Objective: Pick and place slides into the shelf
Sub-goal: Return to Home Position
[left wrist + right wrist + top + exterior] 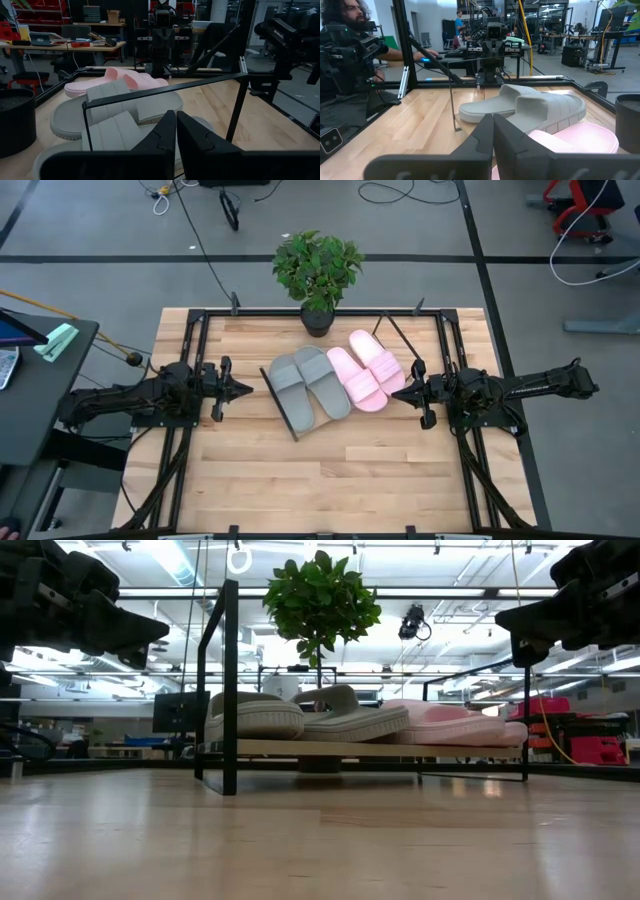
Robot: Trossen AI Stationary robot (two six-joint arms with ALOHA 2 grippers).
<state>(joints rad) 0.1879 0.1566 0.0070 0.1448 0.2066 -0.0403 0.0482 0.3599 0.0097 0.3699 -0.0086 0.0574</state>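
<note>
A potted plant [318, 278] stands far back on the table [300, 480], with a person [332, 80] seated at the front left

Matt foam grey slides [310, 385] and pink slides [365, 370] lie on the shelf [400, 749], smooth pale wood framed in thin black metal wire, over the satin-grained wooden table [300, 470].

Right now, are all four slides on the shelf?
On. Two grey slides and two pink slides lie side by side on the shelf; left gripper and right gripper sit apart, empty.
</note>
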